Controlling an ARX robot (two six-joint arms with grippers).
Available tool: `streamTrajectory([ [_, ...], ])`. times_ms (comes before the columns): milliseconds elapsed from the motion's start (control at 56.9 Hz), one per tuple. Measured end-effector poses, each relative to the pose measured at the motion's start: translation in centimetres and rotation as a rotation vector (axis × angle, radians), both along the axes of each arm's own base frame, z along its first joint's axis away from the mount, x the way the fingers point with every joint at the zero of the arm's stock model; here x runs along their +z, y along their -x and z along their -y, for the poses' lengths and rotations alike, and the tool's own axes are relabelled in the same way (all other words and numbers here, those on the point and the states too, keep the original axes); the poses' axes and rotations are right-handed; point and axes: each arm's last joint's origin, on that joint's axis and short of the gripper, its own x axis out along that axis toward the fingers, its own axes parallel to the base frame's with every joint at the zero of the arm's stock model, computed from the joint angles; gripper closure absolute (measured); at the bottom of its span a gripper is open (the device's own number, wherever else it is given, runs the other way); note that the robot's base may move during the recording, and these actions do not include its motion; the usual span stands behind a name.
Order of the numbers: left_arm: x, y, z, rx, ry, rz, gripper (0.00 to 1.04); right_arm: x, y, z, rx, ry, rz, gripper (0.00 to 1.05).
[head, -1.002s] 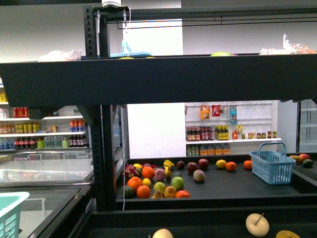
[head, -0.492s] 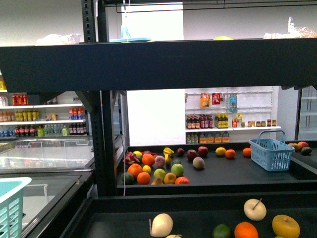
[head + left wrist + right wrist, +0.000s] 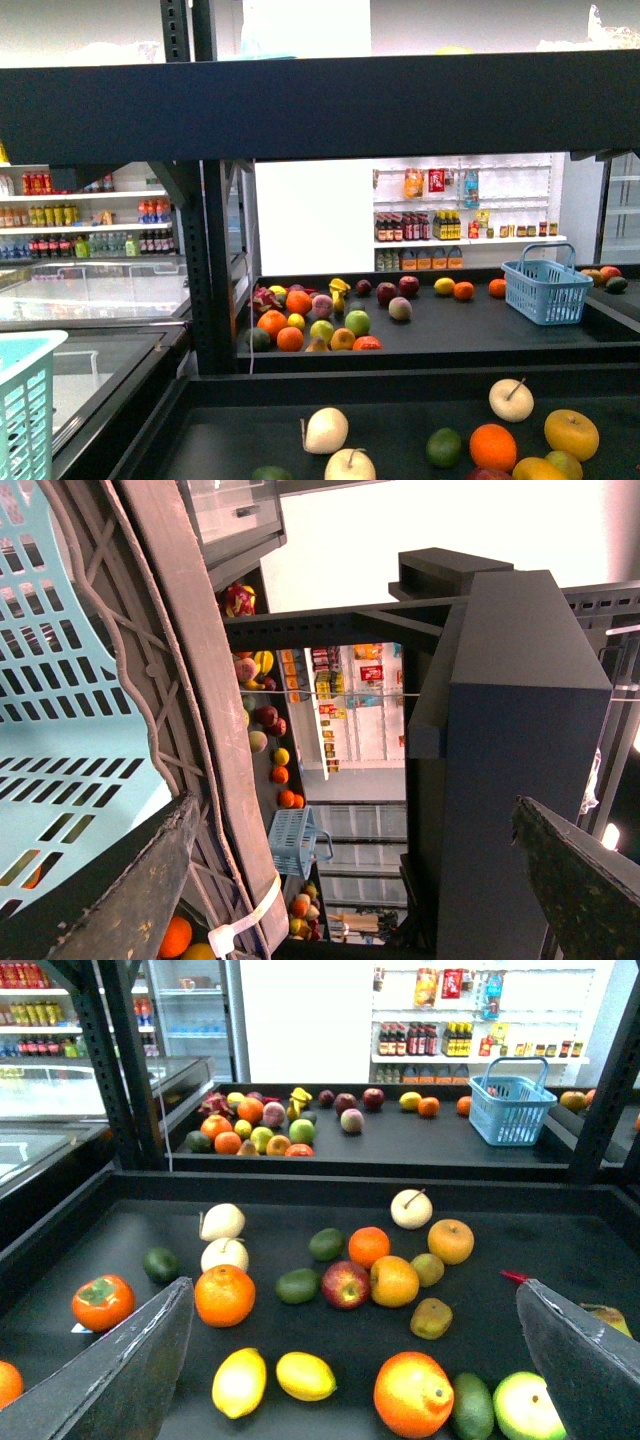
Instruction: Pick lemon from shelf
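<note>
Two small bright yellow oval lemons lie side by side on the near dark tray of the black shelf (image 3: 560,1250). They show in the right wrist view, one lemon (image 3: 240,1382) beside the other (image 3: 306,1376). My right gripper (image 3: 355,1290) is open and empty, above and short of them, with its fingers (image 3: 130,1370) wide apart. My left gripper (image 3: 355,802) is open and empty, next to a light blue basket (image 3: 70,680) and a black shelf post (image 3: 520,730). In the front view the shelf's thick front edge (image 3: 400,105) crosses the top. Neither gripper shows there.
Around the lemons lie oranges (image 3: 224,1294), a large orange (image 3: 414,1392), a red apple (image 3: 346,1284), green avocados (image 3: 297,1285) and a persimmon (image 3: 102,1301). A blue basket (image 3: 545,288) and more fruit sit on the far tray. A teal basket (image 3: 25,400) is near left.
The front view has dropped: the shelf's upper edge sits higher in the picture and more fruit on the near tray has come into view at the bottom.
</note>
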Motion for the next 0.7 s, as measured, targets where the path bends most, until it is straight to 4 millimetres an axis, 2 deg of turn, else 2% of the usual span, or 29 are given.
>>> streamTrajectory([
  [246,-0.4,-1.3,-0.1,0.003,0.009,-0.018,0.08,0.0,0.0,0.0,0.0,0.0,0.0,0.07],
  [580,-0.2,-0.7,0.1,-0.029,-0.006,-0.099,0.08,0.0,0.0,0.0,0.0,0.0,0.0,0.07],
  [703,-2.0,-0.1,0.1,-0.032,0.033,-0.203,0.08,0.0,0.0,0.0,0.0,0.0,0.0,0.07],
])
